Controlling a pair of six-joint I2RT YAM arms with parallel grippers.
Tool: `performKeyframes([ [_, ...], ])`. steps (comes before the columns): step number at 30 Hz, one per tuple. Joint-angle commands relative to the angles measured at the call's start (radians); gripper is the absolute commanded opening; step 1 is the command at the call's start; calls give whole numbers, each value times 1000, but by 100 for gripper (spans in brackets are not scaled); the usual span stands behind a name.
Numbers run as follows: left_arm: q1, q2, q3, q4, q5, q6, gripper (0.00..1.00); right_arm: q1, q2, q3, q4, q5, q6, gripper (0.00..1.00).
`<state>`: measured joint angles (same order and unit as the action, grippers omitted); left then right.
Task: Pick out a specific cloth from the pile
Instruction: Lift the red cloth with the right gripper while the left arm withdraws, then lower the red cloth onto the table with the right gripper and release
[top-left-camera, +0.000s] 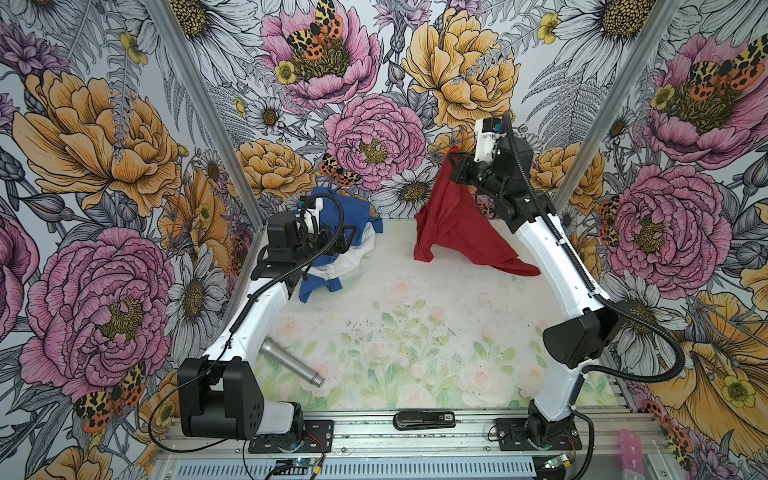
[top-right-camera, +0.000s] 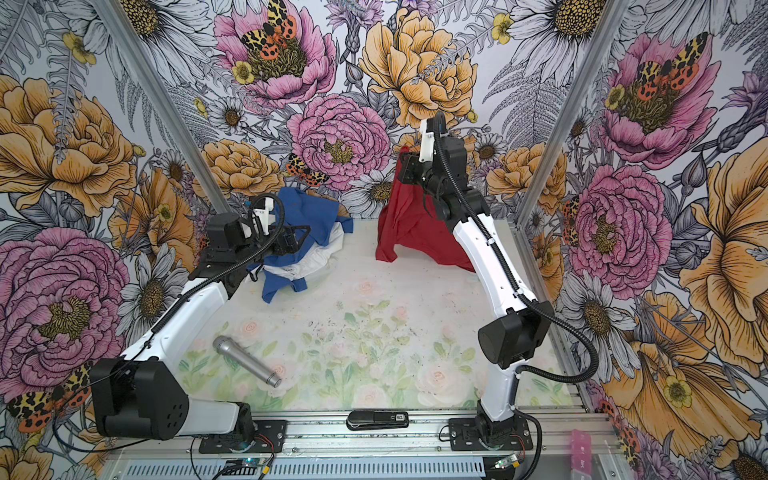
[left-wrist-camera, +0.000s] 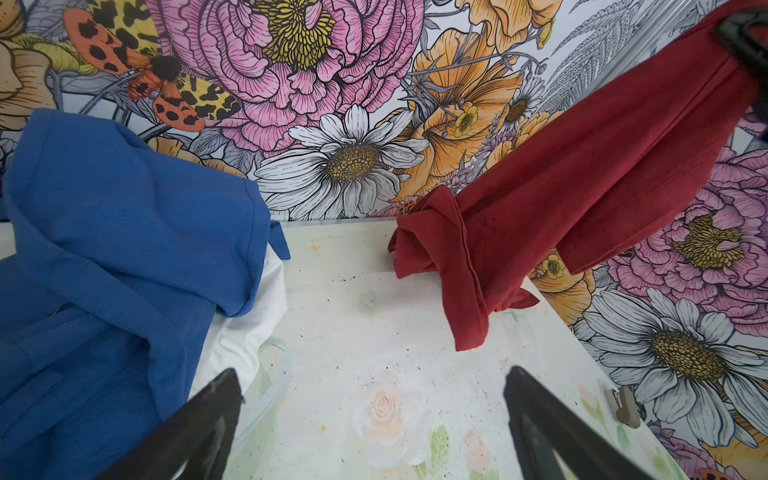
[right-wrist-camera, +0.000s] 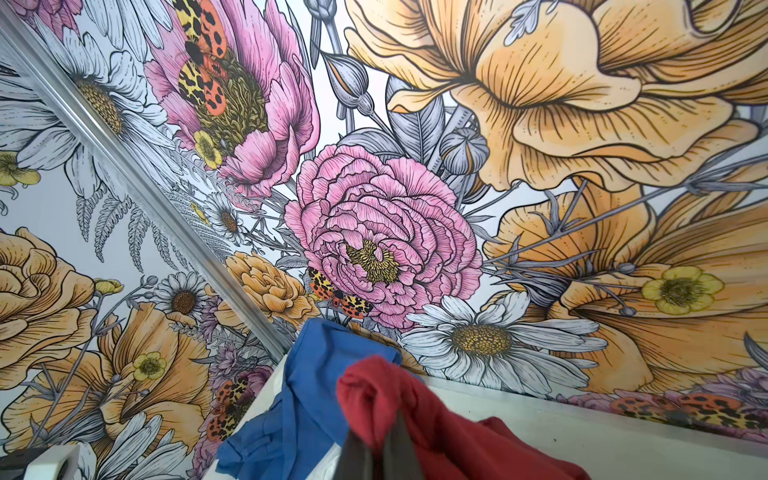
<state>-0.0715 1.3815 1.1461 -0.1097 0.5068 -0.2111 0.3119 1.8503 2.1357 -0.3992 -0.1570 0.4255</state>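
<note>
The left arm (top-left-camera: 257, 307) reaches forward and low, its left hand (top-left-camera: 347, 241) held roughly level with fingers (left-wrist-camera: 216, 415) spread wide. The right arm (top-left-camera: 544, 257) rises steeply, wrist bent, lifting the right hand (top-left-camera: 455, 160) high, jaws pinched tight.

Your left hand (top-left-camera: 347, 240) hides part of the pile (top-left-camera: 361, 212); your right arm (top-left-camera: 538, 249) covers the trailing end of the red cloth (top-left-camera: 453, 224).

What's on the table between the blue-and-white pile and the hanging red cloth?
Nothing; bare tabletop separates the pile from the red cloth, as both top views show.
</note>
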Motion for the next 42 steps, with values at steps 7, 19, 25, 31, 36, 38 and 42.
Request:
performKeyframes([
  [7, 9, -15, -19, 32, 34, -18, 99, -125, -245, -344, 48, 227, -125, 0],
  [19, 6, -18, -22, 35, 35, -21, 99, -211, -308, -514, 48, 296, -189, 0],
  [25, 4, -19, -26, 36, 31, -19, 99, -143, -191, -528, 73, 253, -162, 0],
  [31, 4, -12, -28, 36, 27, -15, 99, -23, -103, -481, 93, 236, -144, 0],
  [36, 4, -15, -29, 35, 29, -16, 99, -12, -111, -523, 96, 273, -118, 0],
  [38, 3, -16, -28, 35, 30, -17, 99, -24, -136, -583, 99, 333, -132, 0],
  [42, 3, -16, -26, 35, 29, -17, 99, -100, -205, -779, 149, 338, -114, 0],
])
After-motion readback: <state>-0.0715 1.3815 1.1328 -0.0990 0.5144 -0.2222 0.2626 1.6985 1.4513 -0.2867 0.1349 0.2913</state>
